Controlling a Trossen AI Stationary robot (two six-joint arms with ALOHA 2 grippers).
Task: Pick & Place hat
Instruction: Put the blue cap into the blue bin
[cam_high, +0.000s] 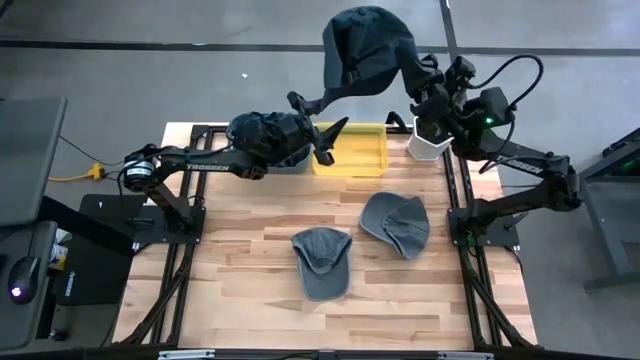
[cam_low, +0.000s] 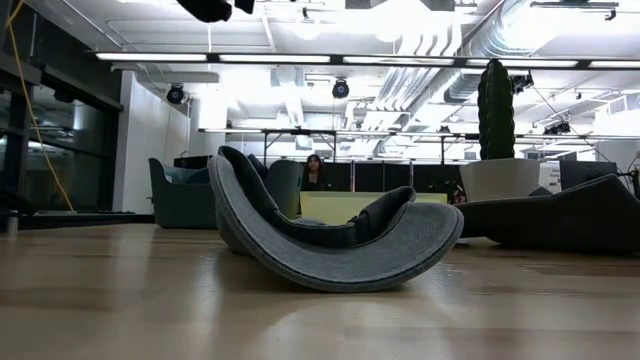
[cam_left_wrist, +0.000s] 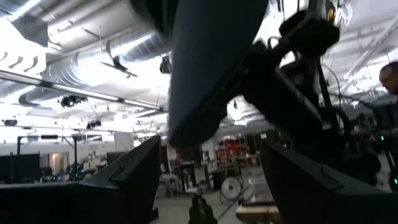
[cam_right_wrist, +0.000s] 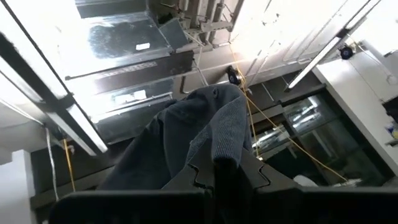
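Above wooden table (cam_high: 250, 260), right claw (cam_high: 412, 72) grips limp dark-grey hat (cam_high: 365, 45).

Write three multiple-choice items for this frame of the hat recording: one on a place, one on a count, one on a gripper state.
1. Where is the dark hat held by the right gripper?
A. Flat on the table
B. Raised in the air beyond the table's far edge
C. Inside the yellow bin

2. How many grey caps lie on the wooden table?
A. One
B. Two
C. Four

3. How do the left gripper's fingers stand?
A. Open, holding nothing
B. Shut on a cap
C. Shut on the white cup

Key: 1 B, the high view shows the hat hanging from the right gripper above the floor past the yellow bin. 2 B, one cap and another lie side by side. 3 A, the left wrist view shows its fingers spread apart with nothing between.
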